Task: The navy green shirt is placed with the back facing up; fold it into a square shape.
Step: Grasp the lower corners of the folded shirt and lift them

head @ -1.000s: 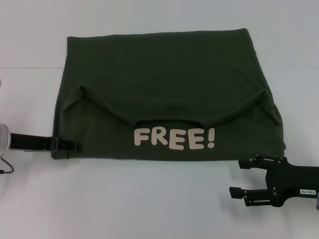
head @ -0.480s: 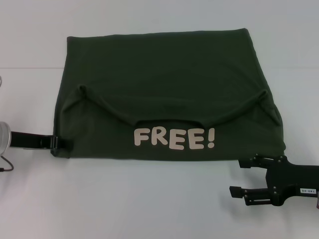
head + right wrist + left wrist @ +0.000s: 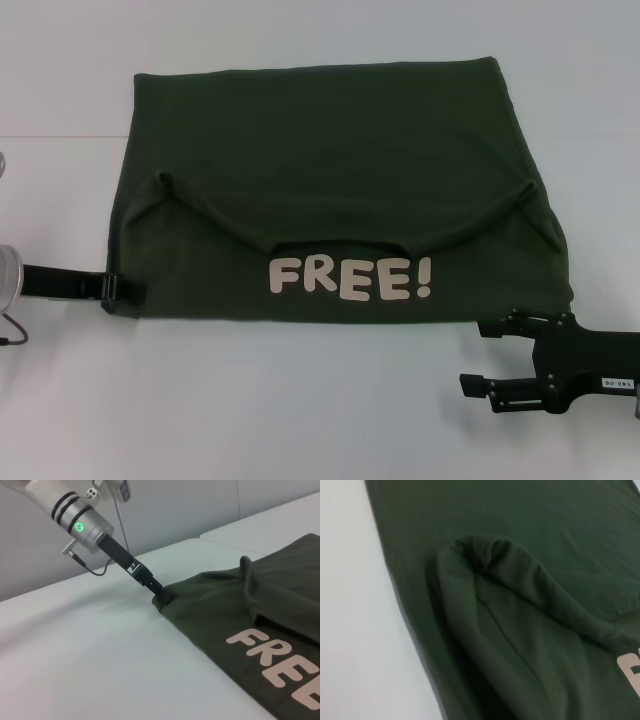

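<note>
We see the navy green shirt (image 3: 330, 180) spread flat on the white table (image 3: 300, 400), already folded once so its cream "FREE!" lettering (image 3: 350, 278) faces up along the near edge. Its long axis runs side to side across our view. Our left hand (image 3: 128, 291) sits at the shirt's near left corner, its tip tucked into the cloth there and seemingly pinching it, as the right wrist view suggests. Our right hand (image 3: 478, 358) hovers above the table just beside the near right corner, apart from the cloth, its fingers spread wide and empty. We judge the left hand better placed to carry its side across toward the right.
</note>
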Available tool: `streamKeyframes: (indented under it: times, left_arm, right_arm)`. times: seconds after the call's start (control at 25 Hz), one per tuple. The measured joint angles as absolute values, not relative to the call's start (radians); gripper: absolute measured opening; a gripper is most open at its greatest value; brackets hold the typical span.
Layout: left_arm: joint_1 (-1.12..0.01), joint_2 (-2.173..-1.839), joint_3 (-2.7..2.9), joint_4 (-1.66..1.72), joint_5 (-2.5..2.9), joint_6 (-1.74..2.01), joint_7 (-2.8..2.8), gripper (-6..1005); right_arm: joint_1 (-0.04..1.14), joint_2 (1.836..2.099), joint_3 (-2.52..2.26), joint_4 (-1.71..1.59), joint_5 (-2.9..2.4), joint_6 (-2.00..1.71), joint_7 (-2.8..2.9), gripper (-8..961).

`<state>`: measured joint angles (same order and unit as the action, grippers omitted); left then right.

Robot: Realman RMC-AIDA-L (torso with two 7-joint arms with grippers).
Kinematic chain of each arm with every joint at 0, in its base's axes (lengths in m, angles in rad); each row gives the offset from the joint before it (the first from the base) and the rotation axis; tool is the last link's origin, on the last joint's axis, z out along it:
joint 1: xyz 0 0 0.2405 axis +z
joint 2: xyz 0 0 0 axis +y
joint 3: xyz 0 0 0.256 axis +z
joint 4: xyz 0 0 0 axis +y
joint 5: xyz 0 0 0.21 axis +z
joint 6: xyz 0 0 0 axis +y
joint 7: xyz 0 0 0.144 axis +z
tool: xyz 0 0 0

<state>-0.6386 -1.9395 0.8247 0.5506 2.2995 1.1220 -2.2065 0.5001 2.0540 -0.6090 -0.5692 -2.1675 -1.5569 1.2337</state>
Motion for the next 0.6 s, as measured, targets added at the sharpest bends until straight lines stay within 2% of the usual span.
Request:
streamKeyframes:
  times: [0.2,0.4,0.6]
  left_arm:
    - [-0.638,-1.939,0.820,0.551,2.299,1.130,-2.199,46]
    - [-0.638,-1.937,0.819,0.551,2.299,1.135,-2.198,46]
    - [-0.639,-1.935,0.819,0.551,2.299,1.149,-2.196,46]
  right_arm:
    - [0.507,2.051,-0.609,-0.585,-2.168,-1.558,1.327,909]
    - [0.515,2.043,-0.632,-0.725,-2.168,-1.569,1.680,907]
    - [0.529,2.000,-0.721,-0.836,-2.169,-1.590,1.987,905]
